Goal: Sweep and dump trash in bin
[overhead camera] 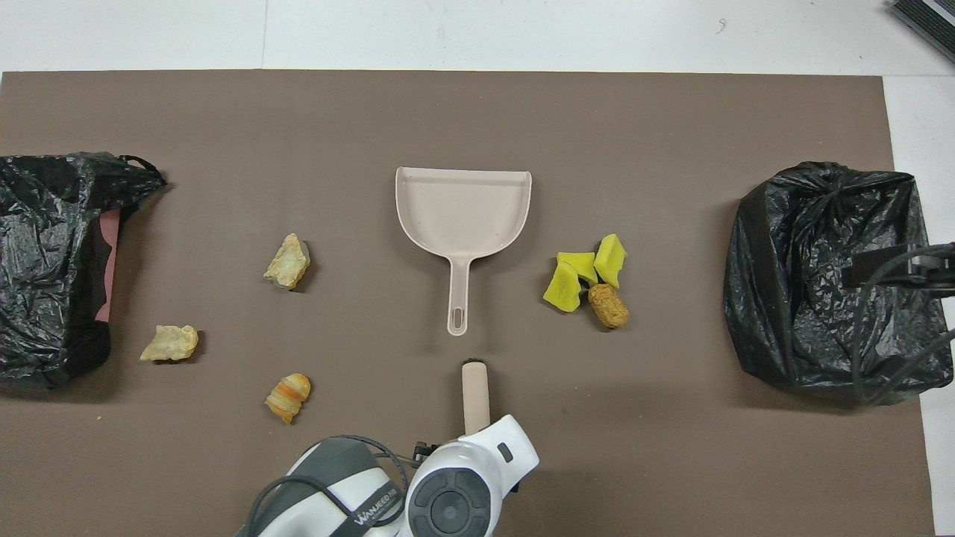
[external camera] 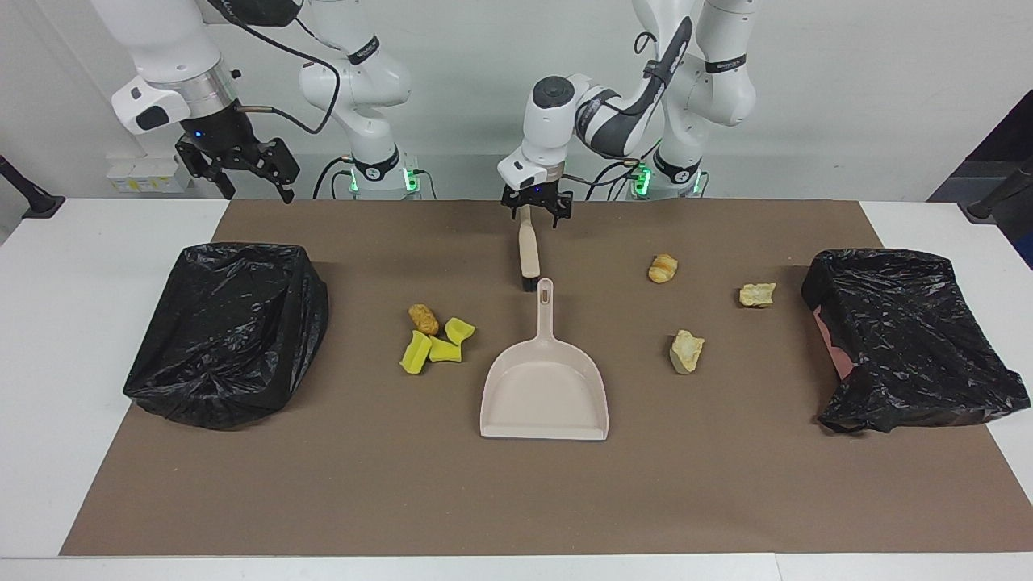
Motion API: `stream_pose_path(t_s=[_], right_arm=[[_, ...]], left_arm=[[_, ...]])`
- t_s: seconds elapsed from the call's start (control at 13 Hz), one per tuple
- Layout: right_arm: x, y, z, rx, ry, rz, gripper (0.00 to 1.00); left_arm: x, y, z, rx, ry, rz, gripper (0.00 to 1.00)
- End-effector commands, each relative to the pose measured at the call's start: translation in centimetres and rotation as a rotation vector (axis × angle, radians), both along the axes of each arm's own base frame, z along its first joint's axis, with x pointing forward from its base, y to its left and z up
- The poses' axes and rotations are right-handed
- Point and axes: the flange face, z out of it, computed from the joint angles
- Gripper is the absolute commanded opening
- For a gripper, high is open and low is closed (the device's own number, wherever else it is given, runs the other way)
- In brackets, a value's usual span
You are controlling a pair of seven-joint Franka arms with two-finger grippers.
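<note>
Both views show both grippers. Right gripper (external camera: pixel 242 173) waits raised over the black-bagged bin, fingers spread, empty. Black-bagged bin (external camera: pixel 230 331) sits at the right arm's end. Yellow sponge pieces (external camera: pixel 436 343) touch the orange-brown nugget (external camera: pixel 423 319) beside the dustpan (external camera: pixel 545 387). Left gripper (external camera: pixel 534 208), fingers spread, straddles the brush (external camera: pixel 528 250) handle; whether it touches, cannot tell. Overhead, the left wrist hides part of that handle; its lettering is only partly legible. Bread chunks (external camera: pixel 686 351) lie scattered toward the second bagged bin (external camera: pixel 908 339).

Yellow sponge pieces (external camera: pixel 436 345) touch an orange-brown nugget (external camera: pixel 423 319); three beige chunks (external camera: pixel 686 352) lie scattered apart.
</note>
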Motion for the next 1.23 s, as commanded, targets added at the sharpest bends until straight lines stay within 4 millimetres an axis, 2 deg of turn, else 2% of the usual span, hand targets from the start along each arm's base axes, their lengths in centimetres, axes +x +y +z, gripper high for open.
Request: stream_pose_path(t_s=[0.0,0.15,0.31,0.38,0.46,0.62,0.69,0.77,0.85,0.92,1.08,1.15], right_arm=[[-0.9,-0.5,-0.1,0.006,0.007,0.022,1.0],[-0.9,-0.6,-0.1,0.007,0.007,0.02,1.0],[-1.0,-0.7,-0.2,0.007,0.008,0.019,1.0],[-0.9,-0.7,-0.3,0.007,0.011,0.019,1.0],[-0.9,-0.7,-0.3,0.007,0.011,0.019,1.0],[-1.0,-0.7,-0.2,0.007,0.01,0.019,1.0],[-1.0,-0.7,-0.2,0.007,0.008,0.019,1.0],[-0.9,-0.7,-0.3,0.007,0.01,0.019,1.0],[-1.0,-0.7,-0.2,0.007,0.008,0.019,1.0],[-0.9,-0.7,-0.3,0.007,0.01,0.019,1.0],[-0.9,-0.7,-0.3,0.007,0.01,0.019,1.0],[-0.9,-0.7,-0.3,0.007,0.01,0.019,1.0]], left_arm=[[-1.8,-0.5,-0.3,-0.004,0.007,0.029,1.0],[-2.8,-0.3,-1.9,0.014,0.018,0.02,1.0],[-2.8,-0.4,-1.9,0.016,0.019,0.026,0.97],[-2.8,-0.4,-1.9,0.015,0.018,0.027,0.84],[-2.7,-0.2,-1.9,0.019,0.02,0.029,0.54],[-2.3,0.1,-1.8,0.023,0.025,0.038,0.11],[-2.2,0.1,-1.6,0.019,0.022,0.041,0.0],[-2.1,0.4,-1.2,0.023,0.025,0.043,0.0],[-1.1,1.1,-0.9,0.029,0.032,0.053,0.0],[0.1,2.3,0.1,0.043,0.045,0.08,0.0],[0.2,5.0,1.4,0.145,0.13,0.113,0.0],[1.6,7.0,1.8,0.175,0.158,0.153,0.0]])
